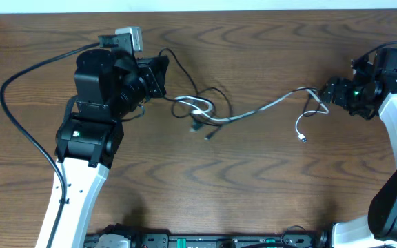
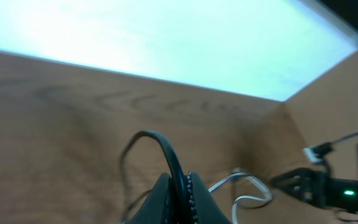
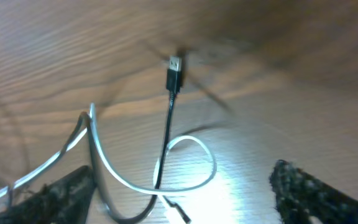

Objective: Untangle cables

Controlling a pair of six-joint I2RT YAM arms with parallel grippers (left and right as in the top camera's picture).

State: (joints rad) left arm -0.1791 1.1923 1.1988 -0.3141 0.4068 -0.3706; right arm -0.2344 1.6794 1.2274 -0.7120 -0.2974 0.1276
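The surface point(image 1: 253, 186) is dark brown wood with a wavy grain, matte except where light glares off it in the right wrist view.

The left hand point(image 1: 163, 76) is pinched tight on the black cable point(image 2: 156, 135). In its own camera the thin, glossy cord rises from between the closed fingers in a smooth arch and drops back to the wood. From above, that cord runs right from the hand toward the middle of the surface. There it meets a small knot of loops where black and white strands cross each other.

The white cable point(image 1: 264, 107) leaves that tangle as a long, shallow curve reaching to the right hand point(image 1: 324, 93). Just beside that hand it bends, then trails down in a loose hook ending in a small plug point(image 1: 302, 138) lying flat on the wood.

The right hand stands wide. Its two dark, rough-textured fingers point(image 3: 61, 193) sit far apart at the frame's lower corners. The white cord curls in a round loop between them and passes close by the left one.
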